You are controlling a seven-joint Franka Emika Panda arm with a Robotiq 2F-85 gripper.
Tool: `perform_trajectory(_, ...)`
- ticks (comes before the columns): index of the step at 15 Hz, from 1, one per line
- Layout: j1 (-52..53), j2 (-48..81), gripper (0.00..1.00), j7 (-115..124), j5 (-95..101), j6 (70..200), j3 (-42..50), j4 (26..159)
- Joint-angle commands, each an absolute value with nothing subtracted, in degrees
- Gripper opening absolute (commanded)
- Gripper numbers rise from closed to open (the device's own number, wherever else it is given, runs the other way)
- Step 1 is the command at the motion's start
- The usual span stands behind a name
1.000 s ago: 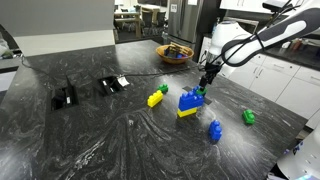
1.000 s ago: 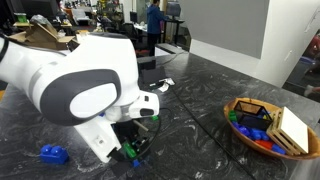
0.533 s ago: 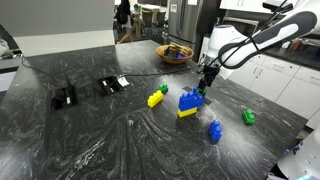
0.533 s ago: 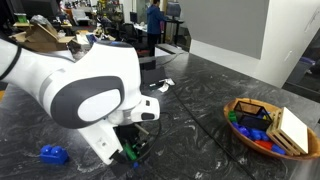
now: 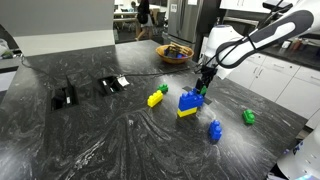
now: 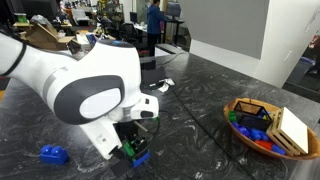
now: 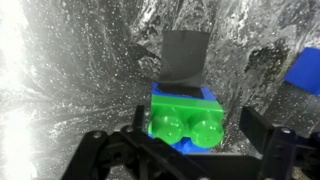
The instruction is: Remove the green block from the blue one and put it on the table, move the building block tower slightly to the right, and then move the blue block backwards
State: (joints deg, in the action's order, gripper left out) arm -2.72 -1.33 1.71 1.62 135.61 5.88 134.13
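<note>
The green block (image 7: 185,113) sits on top of the blue one (image 7: 170,148), which stands next to the blue and yellow building block tower (image 5: 188,103), on the dark veined table (image 5: 110,135). The green block also shows in both exterior views (image 5: 201,91) (image 6: 128,151). My gripper (image 7: 196,130) is open and hangs just over these two blocks, one finger on each side of the green block, with small gaps. It shows in both exterior views (image 5: 203,80) (image 6: 135,148). The arm hides the tower in an exterior view.
A yellow block with a green piece (image 5: 157,96) lies beside the tower. A loose blue block (image 5: 214,130) (image 6: 52,154) and another green block (image 5: 248,117) lie nearby. A basket of toys (image 6: 265,125) (image 5: 175,53) and two black objects (image 5: 65,96) (image 5: 113,84) stand farther off.
The gripper has shifted only slightly at the green block. The blocks have not moved.
</note>
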Motion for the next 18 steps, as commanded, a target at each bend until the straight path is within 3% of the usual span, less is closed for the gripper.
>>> perform_trajectory(1, -3.28, -0.25, 0.68, 0.38, -0.27, 136.67, 5.31, 133.18)
perform_trajectory(4, -3.61, -0.34, 0.47, 0.57, -0.06, 136.6, 5.49, 132.87)
perform_trajectory(5, -3.64, -0.4, 0.45, 0.58, -0.12, 136.61, 5.49, 132.92)
perform_trajectory(18, -3.36, -2.65, 0.45, -0.82, -1.46, 136.11, 5.27, 133.14)
